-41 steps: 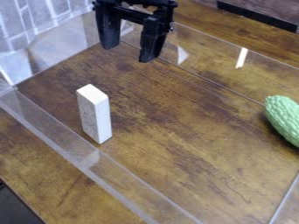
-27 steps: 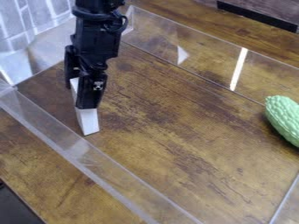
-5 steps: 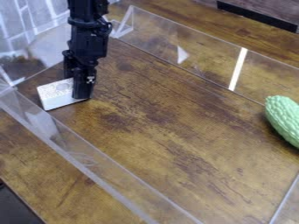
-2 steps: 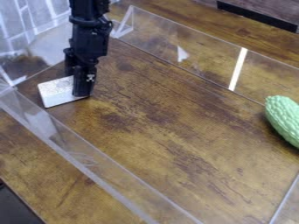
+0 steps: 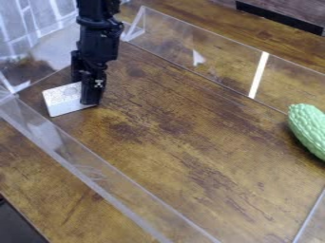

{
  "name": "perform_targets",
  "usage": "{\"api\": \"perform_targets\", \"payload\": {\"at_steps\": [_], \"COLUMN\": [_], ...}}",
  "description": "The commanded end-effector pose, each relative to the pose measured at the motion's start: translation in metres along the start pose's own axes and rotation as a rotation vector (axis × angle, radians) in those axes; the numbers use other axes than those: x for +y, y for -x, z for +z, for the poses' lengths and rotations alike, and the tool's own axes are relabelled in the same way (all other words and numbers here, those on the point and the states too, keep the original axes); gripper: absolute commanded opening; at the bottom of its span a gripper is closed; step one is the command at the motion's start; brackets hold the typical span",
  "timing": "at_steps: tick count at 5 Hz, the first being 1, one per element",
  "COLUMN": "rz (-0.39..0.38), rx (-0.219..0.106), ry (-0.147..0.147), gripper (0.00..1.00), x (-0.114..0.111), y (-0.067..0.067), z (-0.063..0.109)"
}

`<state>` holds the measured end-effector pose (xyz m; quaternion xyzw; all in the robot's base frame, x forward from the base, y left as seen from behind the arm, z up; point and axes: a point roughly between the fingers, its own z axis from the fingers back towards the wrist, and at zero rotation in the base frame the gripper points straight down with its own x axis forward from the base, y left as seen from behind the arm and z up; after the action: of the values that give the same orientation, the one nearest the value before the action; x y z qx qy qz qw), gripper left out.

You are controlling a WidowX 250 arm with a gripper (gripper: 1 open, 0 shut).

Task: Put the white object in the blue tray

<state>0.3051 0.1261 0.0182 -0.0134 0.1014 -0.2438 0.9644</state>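
Note:
The white object [image 5: 60, 99] is a small plain block lying on its side on the wooden surface at the left, just inside the clear wall. My black gripper [image 5: 86, 87] comes down from above, and its fingers [image 5: 93, 90] stand at the block's right end, touching or straddling it. From this angle the gap between the fingers is hidden, so I cannot tell whether they still press on the block. No blue tray can be made out in this view.
A bumpy green vegetable [image 5: 309, 128] lies at the right edge. Clear plastic walls [image 5: 76, 161] border the wooden surface [image 5: 178, 133] at the front left and along the back. Grey tiles show at the top left.
Earlier the block stood upright mid-left and the gripper closed on it; it now lies flat further back and left. Over the last second, gripper and block have barely moved.

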Motion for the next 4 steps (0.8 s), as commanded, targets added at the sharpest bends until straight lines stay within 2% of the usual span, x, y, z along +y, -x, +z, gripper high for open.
{"api": "perform_targets", "payload": {"at_steps": [1,3,4], "rz": [0.01,0.018,0.019], "rx": [0.001,0.013,0.019], "ry": [0.002,0.008,0.01], "gripper": [1.0,1.0,0.0], "x": [0.014,0.026,0.029], "y": [0.011,0.017,0.019], "z": [0.0,-0.001,-0.001]}}
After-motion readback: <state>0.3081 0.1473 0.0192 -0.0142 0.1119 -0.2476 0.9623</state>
